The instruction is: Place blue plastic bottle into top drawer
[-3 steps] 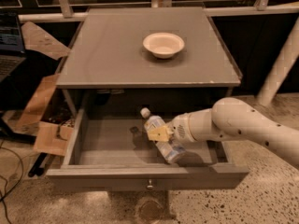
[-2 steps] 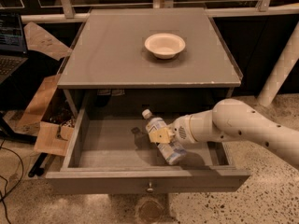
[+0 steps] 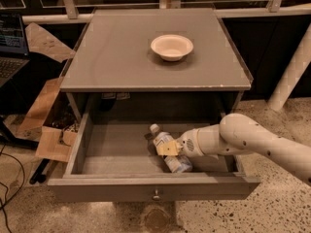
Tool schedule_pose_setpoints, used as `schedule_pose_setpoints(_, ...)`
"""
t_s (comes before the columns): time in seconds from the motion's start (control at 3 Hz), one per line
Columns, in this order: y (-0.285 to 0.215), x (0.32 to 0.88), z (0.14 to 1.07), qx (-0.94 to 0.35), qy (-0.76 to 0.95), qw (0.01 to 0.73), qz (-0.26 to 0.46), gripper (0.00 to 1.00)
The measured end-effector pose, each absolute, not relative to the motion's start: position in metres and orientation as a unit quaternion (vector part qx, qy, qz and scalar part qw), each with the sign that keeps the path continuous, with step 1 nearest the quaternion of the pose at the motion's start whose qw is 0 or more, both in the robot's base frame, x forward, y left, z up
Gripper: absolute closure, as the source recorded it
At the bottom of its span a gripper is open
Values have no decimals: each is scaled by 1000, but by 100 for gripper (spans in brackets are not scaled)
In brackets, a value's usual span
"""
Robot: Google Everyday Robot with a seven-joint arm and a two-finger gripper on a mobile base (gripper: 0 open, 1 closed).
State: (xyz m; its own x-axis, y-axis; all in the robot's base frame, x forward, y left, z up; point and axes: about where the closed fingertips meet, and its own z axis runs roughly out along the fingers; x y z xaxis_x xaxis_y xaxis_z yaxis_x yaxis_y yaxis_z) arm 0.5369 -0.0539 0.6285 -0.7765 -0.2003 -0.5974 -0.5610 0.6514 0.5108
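The top drawer (image 3: 116,191) of the grey cabinet is pulled open, its round metal knob (image 3: 156,195) at the front centre. The blue plastic bottle (image 3: 169,154) lies inside it on the drawer floor, right of centre, white cap pointing to the back left. My gripper (image 3: 167,149) reaches in from the right on the white arm (image 3: 243,140) and sits right at the bottle's middle, its yellowish fingertips against the label.
A white bowl (image 3: 171,47) stands on the cabinet top (image 3: 116,57). Cardboard boxes (image 3: 46,130) and a laptop (image 3: 10,47) are on the left. A white post (image 3: 291,76) stands at the right. Cables lie on the speckled floor at the lower left.
The view has shifted slightly. The arm and gripper have lowered the bottle to the drawer floor.
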Motion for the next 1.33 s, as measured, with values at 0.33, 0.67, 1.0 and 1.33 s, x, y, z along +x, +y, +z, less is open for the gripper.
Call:
schedule_pose_setpoints(0.33,-54,537,628,-218,873,253,356,59)
schedule_pose_setpoints(0.67,-54,537,628,-218,873,253,356,36)
schedule_pose_setpoints(1.0,-52,535,631,-223,869,256,361,11)
schedule_pose_setpoints(1.33,-50,536,643,-235,863,264,360,0)
